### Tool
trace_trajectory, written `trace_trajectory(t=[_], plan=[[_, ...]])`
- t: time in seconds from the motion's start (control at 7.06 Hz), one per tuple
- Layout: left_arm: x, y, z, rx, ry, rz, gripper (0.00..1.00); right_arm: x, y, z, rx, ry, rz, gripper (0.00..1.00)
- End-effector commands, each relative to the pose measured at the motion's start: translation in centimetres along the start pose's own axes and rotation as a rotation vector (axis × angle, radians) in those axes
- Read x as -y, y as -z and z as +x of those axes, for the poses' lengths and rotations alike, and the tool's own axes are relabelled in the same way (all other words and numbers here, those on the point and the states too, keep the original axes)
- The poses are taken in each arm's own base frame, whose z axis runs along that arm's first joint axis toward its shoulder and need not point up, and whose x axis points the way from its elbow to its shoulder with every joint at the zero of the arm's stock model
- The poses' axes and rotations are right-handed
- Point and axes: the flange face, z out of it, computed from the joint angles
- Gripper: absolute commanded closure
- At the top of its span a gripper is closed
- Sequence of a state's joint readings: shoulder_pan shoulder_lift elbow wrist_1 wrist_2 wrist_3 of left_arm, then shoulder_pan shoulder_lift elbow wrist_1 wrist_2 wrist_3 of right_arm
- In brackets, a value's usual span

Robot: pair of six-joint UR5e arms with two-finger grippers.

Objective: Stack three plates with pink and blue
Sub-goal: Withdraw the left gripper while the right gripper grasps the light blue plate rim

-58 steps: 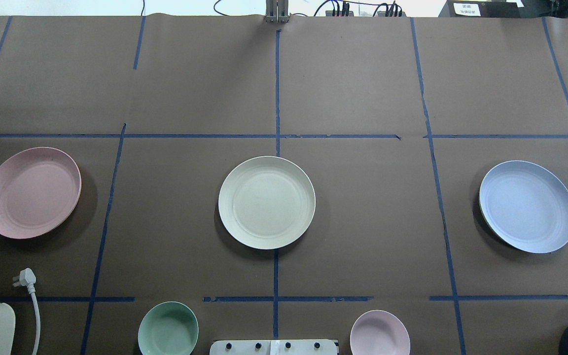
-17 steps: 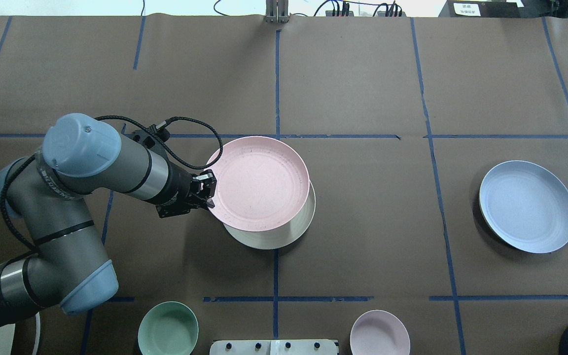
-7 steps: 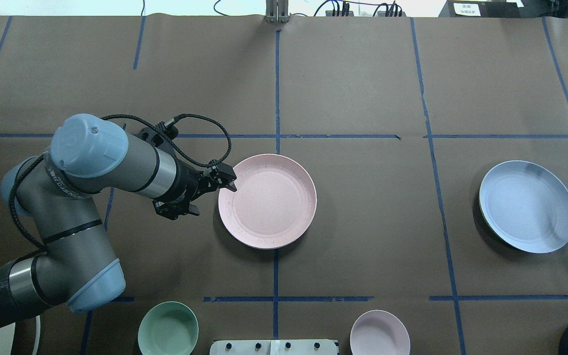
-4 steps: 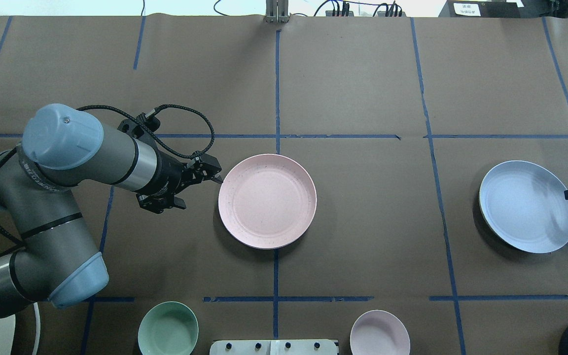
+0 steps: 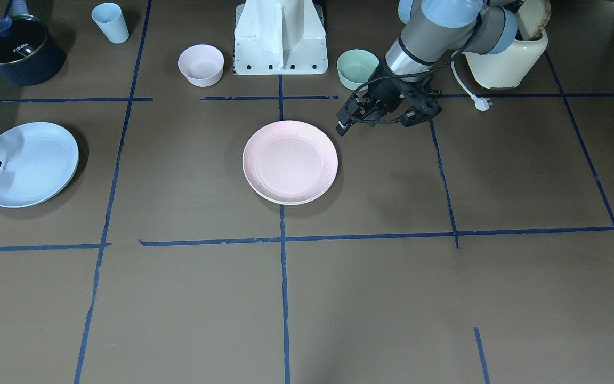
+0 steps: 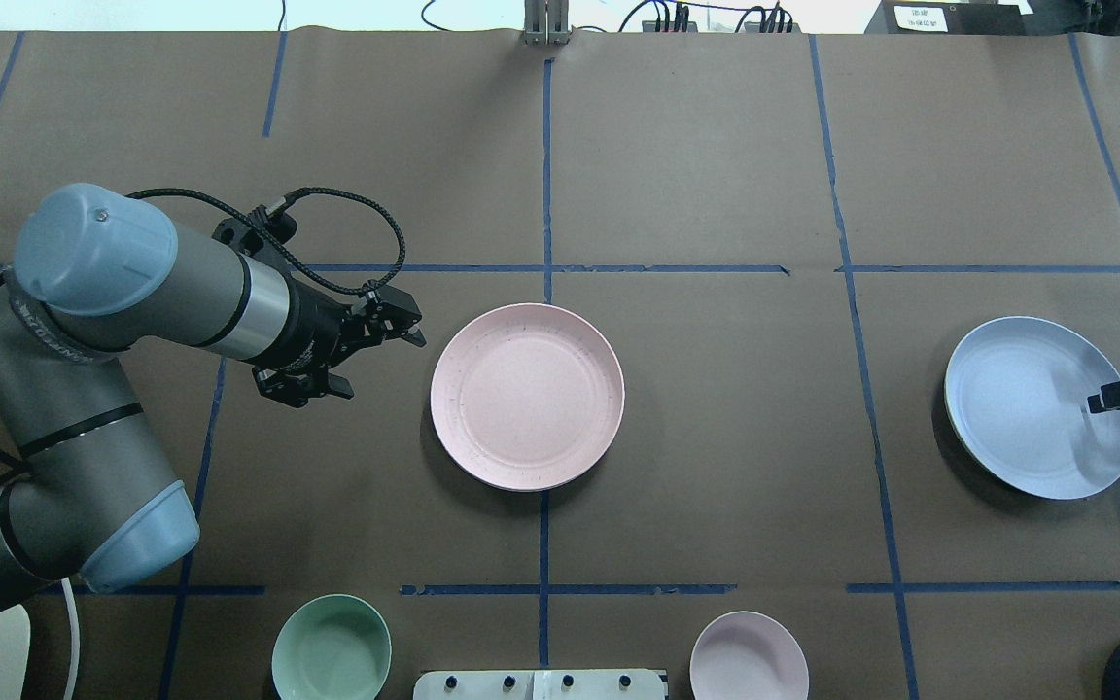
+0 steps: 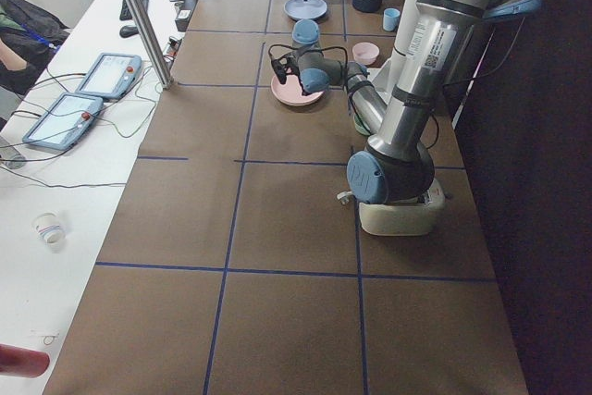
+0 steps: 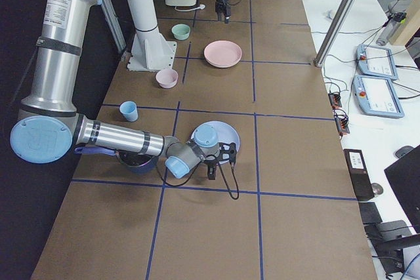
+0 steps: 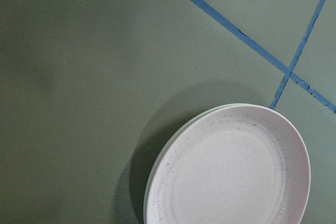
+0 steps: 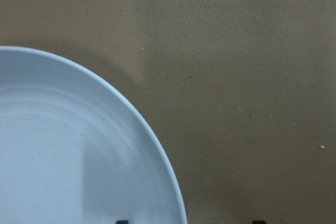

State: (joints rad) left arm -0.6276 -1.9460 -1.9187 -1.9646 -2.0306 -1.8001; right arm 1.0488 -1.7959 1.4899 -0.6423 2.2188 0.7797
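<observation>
The pale pink plate point(image 6: 527, 397) lies on the cream-white plate at the table's middle; only a cream sliver point(image 5: 287, 202) shows under it, also in the left wrist view point(image 9: 148, 188). My left gripper point(image 6: 385, 367) is open and empty, a little to the left of this stack and clear of it. The pale blue plate point(image 6: 1027, 408) lies alone at the right. My right gripper point(image 6: 1109, 399) is open at that plate's right rim. In the right wrist view its fingertips point(image 10: 122, 221) stand either side of the blue plate's rim point(image 10: 157, 150).
A green bowl point(image 6: 332, 649) and a small pink bowl point(image 6: 749, 659) sit at the near edge beside the robot base point(image 5: 280, 37). A dark pot point(image 5: 16, 50), a blue cup point(image 5: 111, 22) and a cream container point(image 5: 507, 64) with a white plug point(image 5: 482, 105) stand along the robot's side.
My left gripper brought the pink plate from the left onto the cream plate, let go and drew back left. My right gripper came in from the right to the blue plate's rim.
</observation>
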Motion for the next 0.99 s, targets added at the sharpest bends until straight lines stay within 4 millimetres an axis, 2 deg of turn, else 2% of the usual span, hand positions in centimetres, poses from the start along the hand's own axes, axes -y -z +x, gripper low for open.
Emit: trace_trajectory(t=[0.0,0.14,0.42,0.57,0.85], plan=[[1.3,1.2,-1.2,0.007,-0.011,-0.002,0.00,-0.2,0.2,-0.2,0.013,0.013,-0.005,0.80],[1.8,0.8,-2.1,0.025,-0.028,0.002,0.00,0.0,0.5,-0.2,0.015,0.017,0.002,0.97],[3.0,1.3,-2.5,0.029,-0.050,0.020,0.00,0.6,1.4,0.1,0.020,0.014,0.029,1.00],[4.8,2.1,-3.6,0.039,-0.082,0.046,0.00,1.3,2.4,-0.7,0.059,0.038,0.049,1.00],[9.7,4.2,-6.2,0.135,-0.173,0.106,0.00,2.8,7.1,-2.5,0.155,0.037,0.091,1.00]])
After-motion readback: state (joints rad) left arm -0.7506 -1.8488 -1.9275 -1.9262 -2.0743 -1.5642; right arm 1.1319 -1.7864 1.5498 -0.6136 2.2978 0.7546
